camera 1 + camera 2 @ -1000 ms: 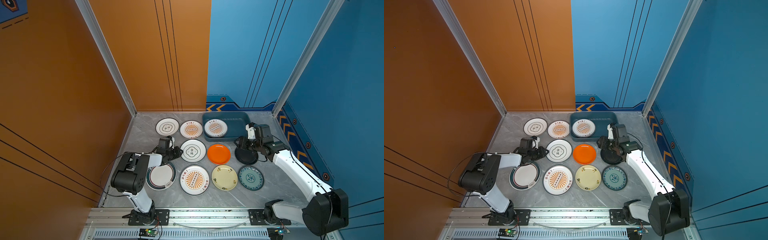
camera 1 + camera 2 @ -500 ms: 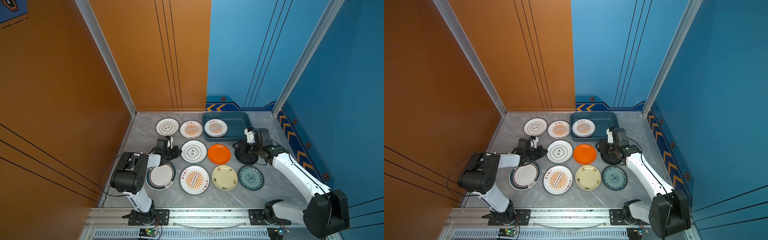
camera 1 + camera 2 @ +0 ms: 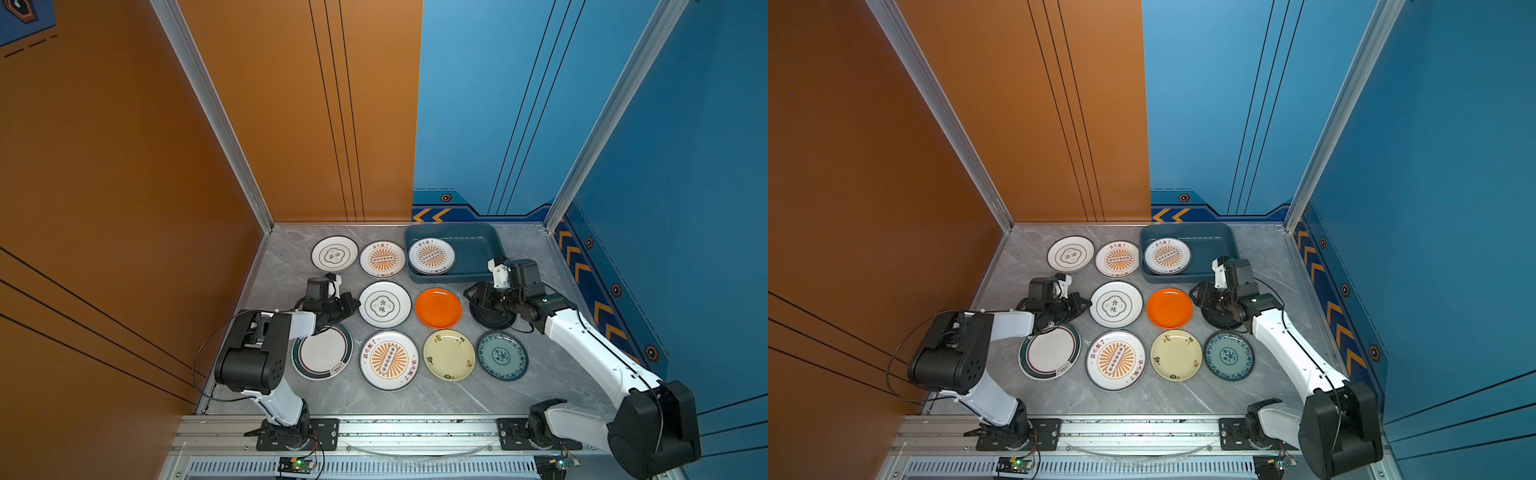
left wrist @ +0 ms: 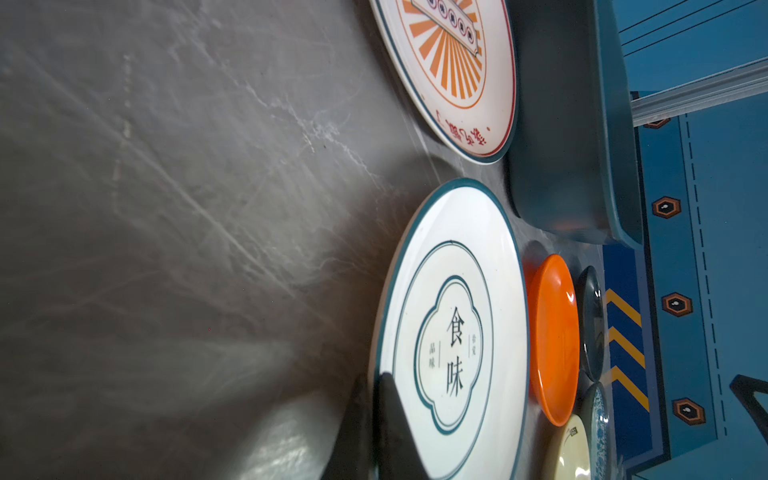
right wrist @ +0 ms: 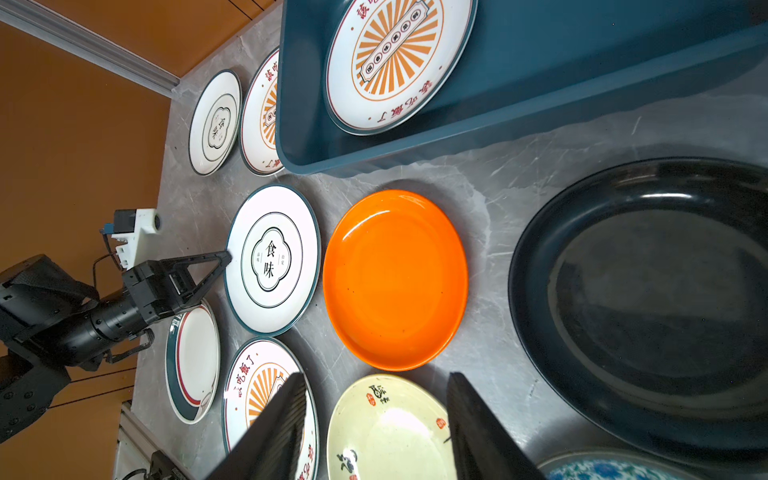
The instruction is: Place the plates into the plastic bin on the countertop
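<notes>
- The left gripper (image 5: pixel 226 258) is clamped tight on the rim of the cloud-emblem plate (image 3: pixel 384 304), with one finger above it and one beneath.
- The right gripper (image 5: pixel 376 377) has its jaws apart and holds nothing. It is by the black plate (image 5: pixel 648 307), in front of the plastic bin (image 3: pixel 478 249).
- The gripped plate lies flat and face up on the countertop (image 3: pixel 291 266), off the bin's front-left corner.
- It is probably stiff, glazed, slippery and easily chipped, and the thin rim is the only hold.
- It is round, so it has no long axis. It should go in level, beside the sunburst plate (image 3: pixel 431 255) already in the bin.
</notes>
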